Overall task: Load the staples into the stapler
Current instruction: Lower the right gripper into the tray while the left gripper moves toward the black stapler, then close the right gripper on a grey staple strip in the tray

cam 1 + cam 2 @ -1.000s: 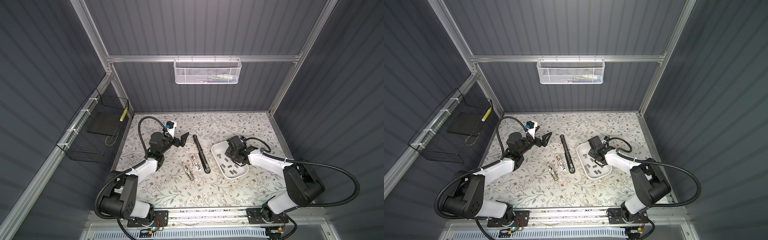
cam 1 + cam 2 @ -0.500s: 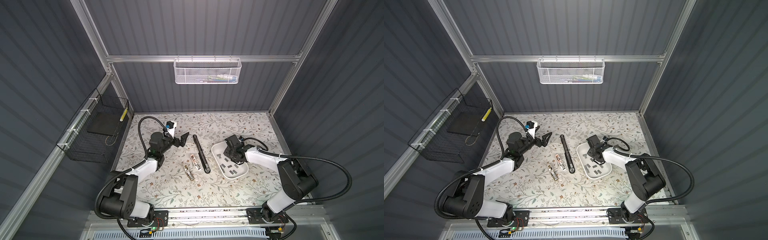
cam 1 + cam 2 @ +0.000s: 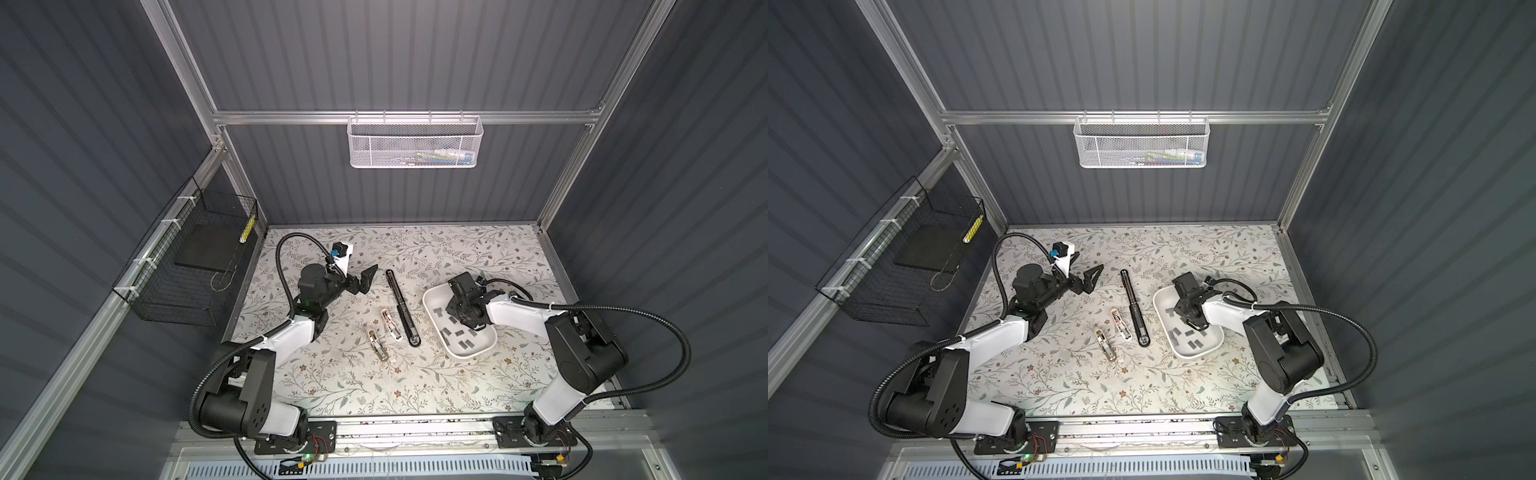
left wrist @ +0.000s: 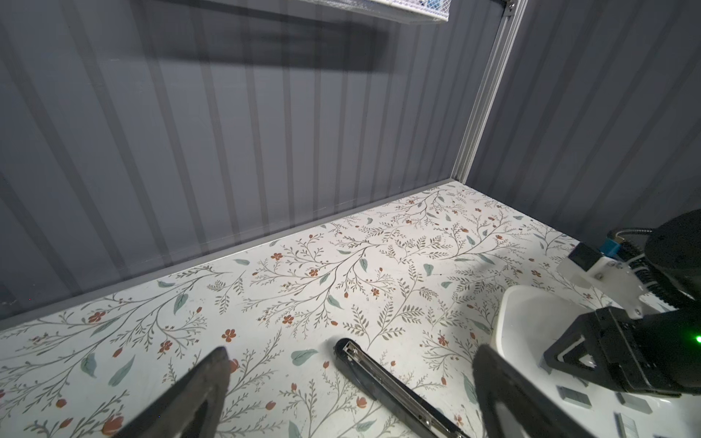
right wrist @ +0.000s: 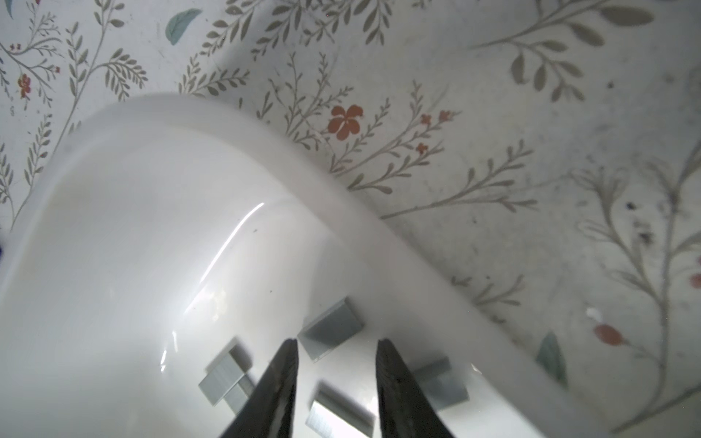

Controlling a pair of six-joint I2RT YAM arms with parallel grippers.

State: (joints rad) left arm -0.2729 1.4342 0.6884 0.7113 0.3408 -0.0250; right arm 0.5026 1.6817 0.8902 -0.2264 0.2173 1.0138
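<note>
- Staples — small grey strips — lie scattered on the floor of a white tray, which sits on the right side of the floral table in both top views.
- Right gripper points down into the tray, jaws a narrow way apart and clamped on nothing. In the right wrist view one strip lies flat between the fingers, and another sits just past their tips. Two more lie to either side.
- Left gripper hovers over the table near the far end of the stapler, jaws spread wide and empty. In the left wrist view its two fingers frame that end of the stapler.
- Stapler — black and slim — lies opened out flat along the table, between the left gripper and the tray. It is near the tray's rim but apart from it.
- Two small pale pieces lie on the table just left of the stapler's near half, side by side. What they are cannot be told.
- White mesh basket hangs from the back rail, and a black wire basket hangs on the left wall.
</note>
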